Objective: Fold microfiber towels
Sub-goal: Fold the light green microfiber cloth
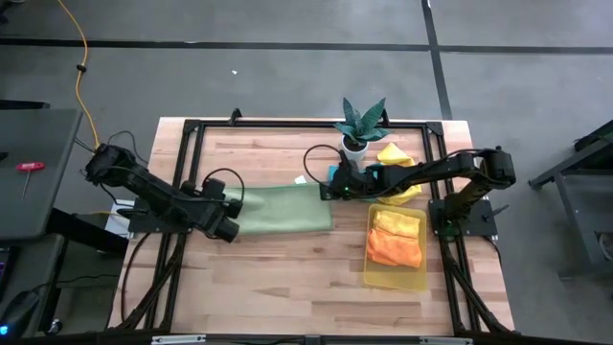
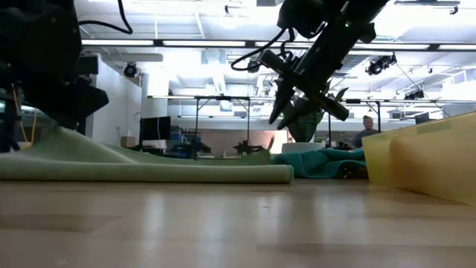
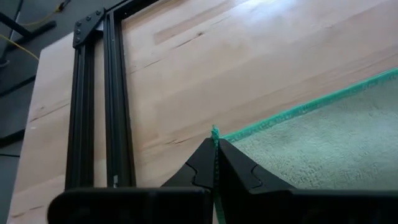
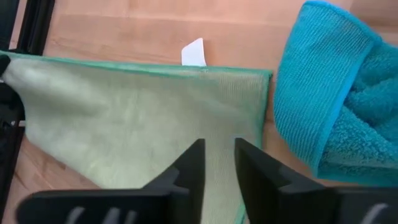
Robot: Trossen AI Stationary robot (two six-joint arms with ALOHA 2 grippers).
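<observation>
A pale green towel (image 1: 283, 209) lies spread along the middle of the table. At its left end my left gripper (image 1: 233, 228) is shut on a corner. My right gripper (image 4: 217, 152) hovers open above the towel's right end (image 4: 205, 99), its fingers a little apart and clear of the cloth, as the low view also shows (image 2: 281, 115). A crumpled teal towel (image 4: 348, 87) lies just right of the green one, under my right arm. A yellow towel (image 1: 397, 158) sits behind it. My left gripper pinches the green towel's hemmed corner (image 3: 215, 134) between its two shut fingers, slanting down from the table's left side. The held end (image 2: 63, 138) is raised a little off the wood. The rest of the towel slopes down and lies flat on the table.
A translucent yellow tray (image 1: 395, 281) at the right front holds a folded yellow towel (image 1: 397, 223) and a folded orange one (image 1: 395, 249). A potted plant (image 1: 362, 125) stands at the far edge. A black frame rail (image 3: 115, 99) runs along the table's left side. A white tag (image 4: 194, 53) lies beyond the green towel.
</observation>
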